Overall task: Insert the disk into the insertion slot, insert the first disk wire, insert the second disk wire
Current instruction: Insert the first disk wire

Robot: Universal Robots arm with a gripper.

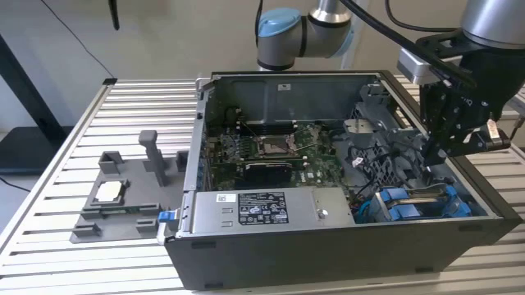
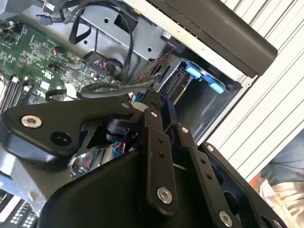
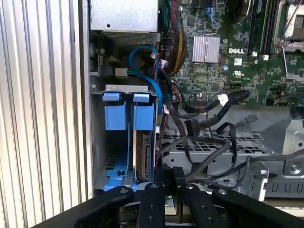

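The black flat disk wire (image 3: 204,108) looks limp and light, best taken by its stiff plug; what the black tool (image 3: 171,175) holds, I cannot tell.

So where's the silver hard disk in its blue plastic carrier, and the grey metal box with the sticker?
Silver hard disk (image 3: 143,160): first wrist view, its exposed end.
Grey metal box (image 1: 262,208): exterior view, its sticker.

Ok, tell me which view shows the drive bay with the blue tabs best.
The first wrist view: it looks straight into the drive bay, both blue tabs and the interior plain. The exterior view shows it at a slant; the second wrist view catches it obliquely.
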